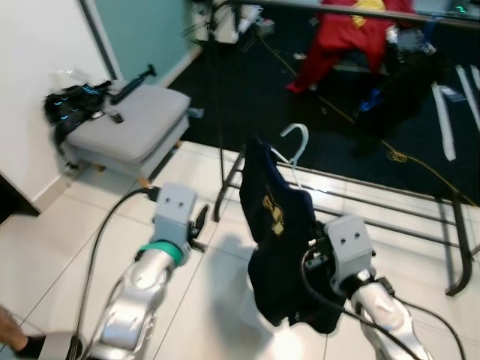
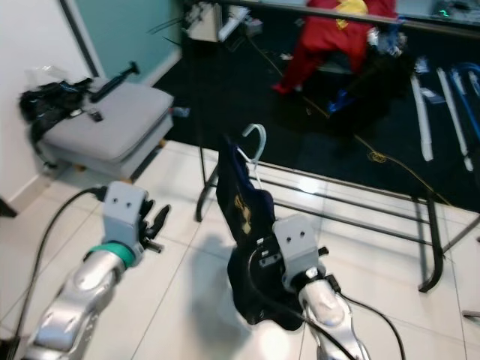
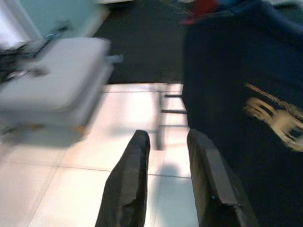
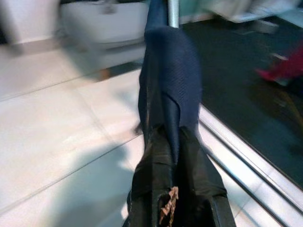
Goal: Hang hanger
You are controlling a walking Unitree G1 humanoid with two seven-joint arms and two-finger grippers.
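Right, from the left eye view the right gripper (image 1: 319, 251) carries the hanger (image 1: 294, 146) upright, a dark navy garment (image 1: 279, 225) draped over it and hanging down past the wrist. Its pale hook pokes up in front of the low metal rack (image 1: 390, 214) on the white tiled floor (image 1: 67, 225). Off to the robot's left, a grey cushion (image 1: 127, 124) sits by the wall. The left gripper (image 1: 199, 225) hovers beside the garment, not touching it.

Over in the right eye view, same story: the hook (image 2: 255, 139) is free and tilted toward the rack's rails, a red garment (image 2: 330, 34) lying beyond on the dark carpet.

Now the left wrist view: both black fingers (image 3: 130, 184) stand parted with bare floor between them, nothing held, cloth just alongside.

And the right wrist view: the fingers (image 4: 154, 177) are clamped on a fold of navy fabric, likely with the hanger frame inside.

My read is light load, stiff plastic hook, but soft cloth that can slip or swing. Best hold is the hanger's shoulder or neck, through the fabric, keeping the hook clear.
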